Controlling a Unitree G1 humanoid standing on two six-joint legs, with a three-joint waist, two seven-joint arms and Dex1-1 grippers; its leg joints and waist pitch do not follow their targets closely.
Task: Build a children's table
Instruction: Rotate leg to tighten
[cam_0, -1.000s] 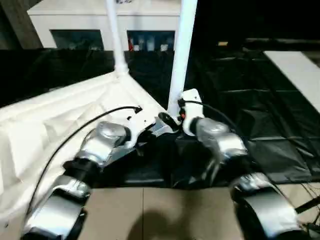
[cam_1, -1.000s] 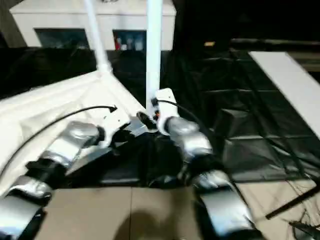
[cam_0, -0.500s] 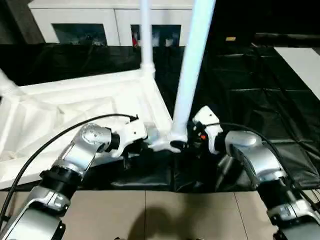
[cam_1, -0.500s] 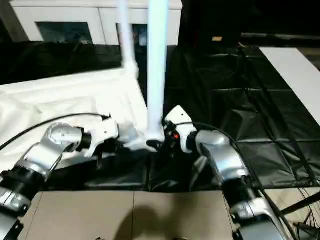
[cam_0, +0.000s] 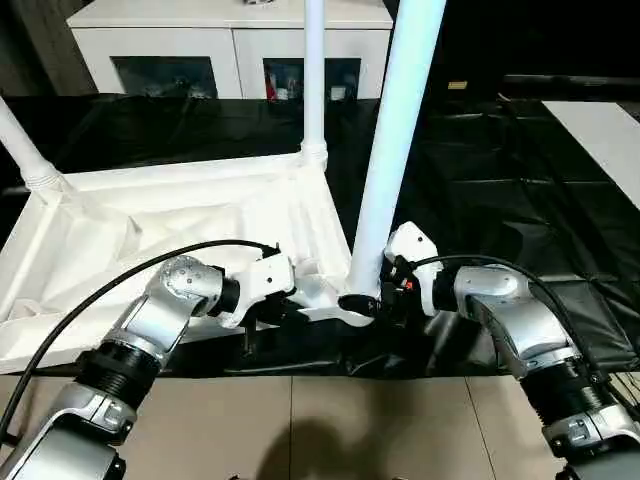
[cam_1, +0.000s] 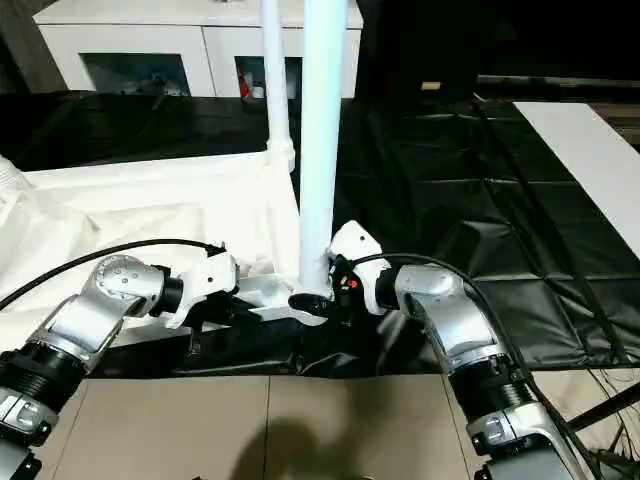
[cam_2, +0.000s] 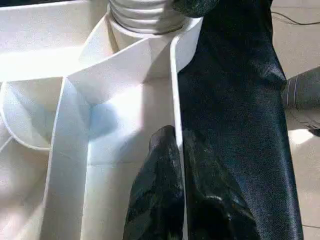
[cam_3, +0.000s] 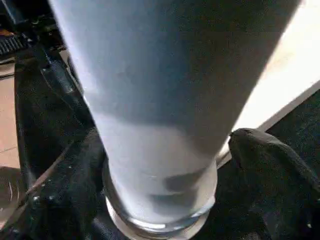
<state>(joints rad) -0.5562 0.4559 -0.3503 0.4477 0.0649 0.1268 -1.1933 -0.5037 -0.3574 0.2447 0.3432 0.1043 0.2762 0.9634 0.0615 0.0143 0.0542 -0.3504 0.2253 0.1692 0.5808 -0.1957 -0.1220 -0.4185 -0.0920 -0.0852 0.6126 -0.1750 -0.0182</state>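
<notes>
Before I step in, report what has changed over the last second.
Both grippers have moved; the head camera's view itself has shifted. The left gripper stays pinched on the tabletop rim, and the right gripper still straddles the near leg at its base. The far leg remains upright.

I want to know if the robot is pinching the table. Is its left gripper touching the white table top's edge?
Touching. In the left wrist view the left gripper has its two black fingers closed on the thin rim of the white table top, one on each side.
</notes>
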